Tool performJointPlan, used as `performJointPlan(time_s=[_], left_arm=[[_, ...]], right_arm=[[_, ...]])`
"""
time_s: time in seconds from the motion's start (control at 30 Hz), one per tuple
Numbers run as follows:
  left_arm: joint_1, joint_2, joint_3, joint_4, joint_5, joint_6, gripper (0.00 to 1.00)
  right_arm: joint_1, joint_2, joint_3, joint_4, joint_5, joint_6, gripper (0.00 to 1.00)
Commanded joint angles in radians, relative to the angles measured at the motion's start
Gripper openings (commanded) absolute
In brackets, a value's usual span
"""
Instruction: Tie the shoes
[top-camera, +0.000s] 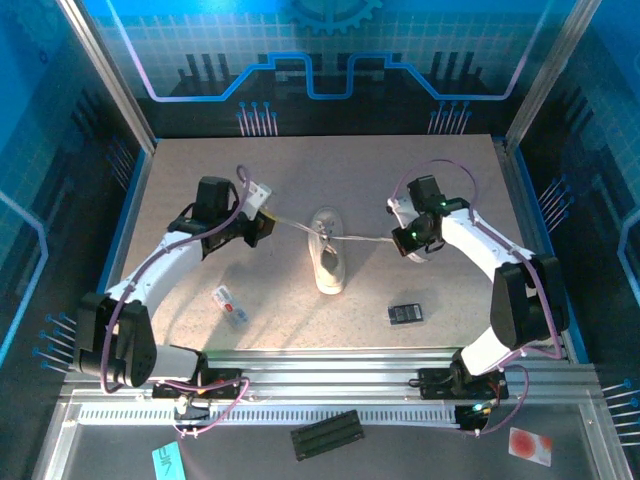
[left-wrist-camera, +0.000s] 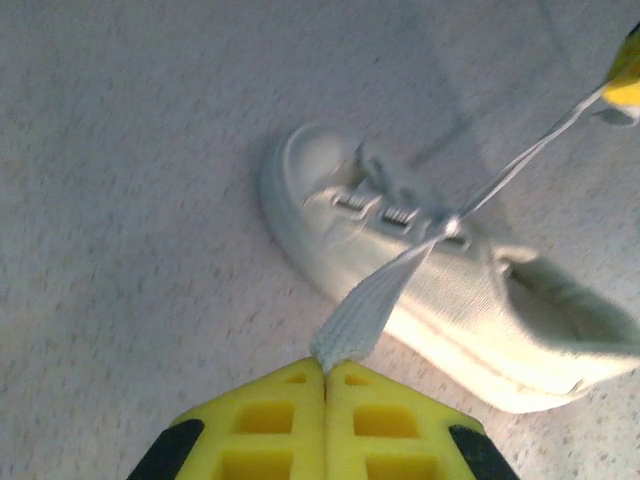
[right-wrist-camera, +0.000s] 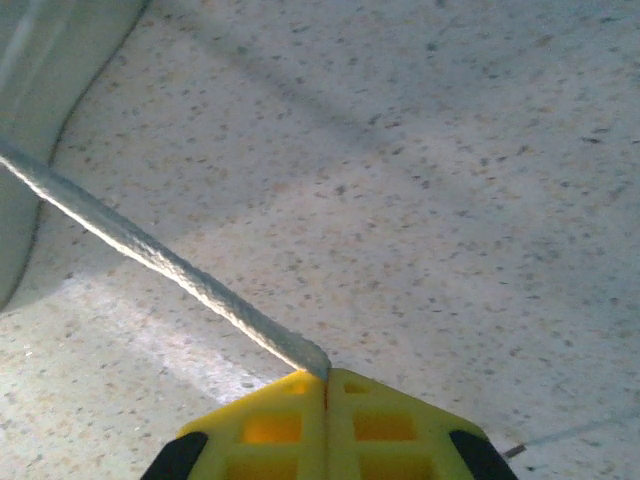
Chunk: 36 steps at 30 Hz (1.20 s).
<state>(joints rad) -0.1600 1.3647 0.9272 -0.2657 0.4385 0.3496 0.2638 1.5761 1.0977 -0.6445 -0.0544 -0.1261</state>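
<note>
At the left gripper (left-wrist-camera: 326, 372), the pads were clamped on a flat lace (left-wrist-camera: 370, 305); the right gripper (right-wrist-camera: 327, 378) pinched the other lace (right-wrist-camera: 160, 260), and both ran taut. The laces looked soft and apt to slip, best held near their ends. Between the arms, mid-table (top-camera: 200, 165), lay the shoe (top-camera: 327, 262), light enough to drag. Its long axis ran near-to-far, with the toe seemingly toward the far edge

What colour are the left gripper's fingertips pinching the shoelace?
Bright yellow fingertips on the flat pale lace; clearest in left wrist view.
</note>
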Motion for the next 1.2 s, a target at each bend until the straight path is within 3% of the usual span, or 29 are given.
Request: performJointPlan(time_s=[0.0, 0.07, 0.13, 0.27, 0.4, 0.53, 0.63, 0.87, 1.17], left_arm=[[0.004, -0.009, -0.036, -0.090, 0.018, 0.078, 0.00], [-0.002, 0.001, -0.053, -0.123, 0.020, 0.126, 0.00], [-0.014, 0.008, -0.070, -0.150, 0.017, 0.180, 0.15], [-0.036, 0.023, -0.068, -0.176, -0.002, 0.251, 0.34], [-0.053, 0.038, -0.059, -0.130, 0.013, 0.286, 0.45], [-0.085, 0.117, -0.012, -0.099, 0.008, 0.301, 0.49], [-0.132, 0.227, 0.076, -0.153, -0.063, 0.265, 0.51], [-0.237, 0.388, 0.144, -0.197, -0.261, 0.097, 0.56], [-0.308, 0.482, 0.145, -0.201, -0.415, -0.091, 0.58]], right_arm=[[0.026, -0.014, -0.012, -0.027, -0.079, 0.000, 0.00], [0.058, 0.007, 0.003, -0.033, -0.081, -0.017, 0.00], [0.084, 0.033, 0.025, -0.047, -0.071, -0.032, 0.00], [0.118, 0.070, 0.065, -0.070, -0.043, -0.045, 0.00], [0.123, 0.070, 0.073, -0.066, -0.039, -0.045, 0.00], [0.121, 0.070, 0.073, -0.066, -0.032, -0.044, 0.00], [0.121, 0.074, 0.073, -0.066, -0.038, -0.036, 0.00], [0.120, 0.076, 0.077, -0.066, -0.033, -0.032, 0.00], [0.110, 0.082, 0.080, -0.069, -0.029, -0.043, 0.00]])
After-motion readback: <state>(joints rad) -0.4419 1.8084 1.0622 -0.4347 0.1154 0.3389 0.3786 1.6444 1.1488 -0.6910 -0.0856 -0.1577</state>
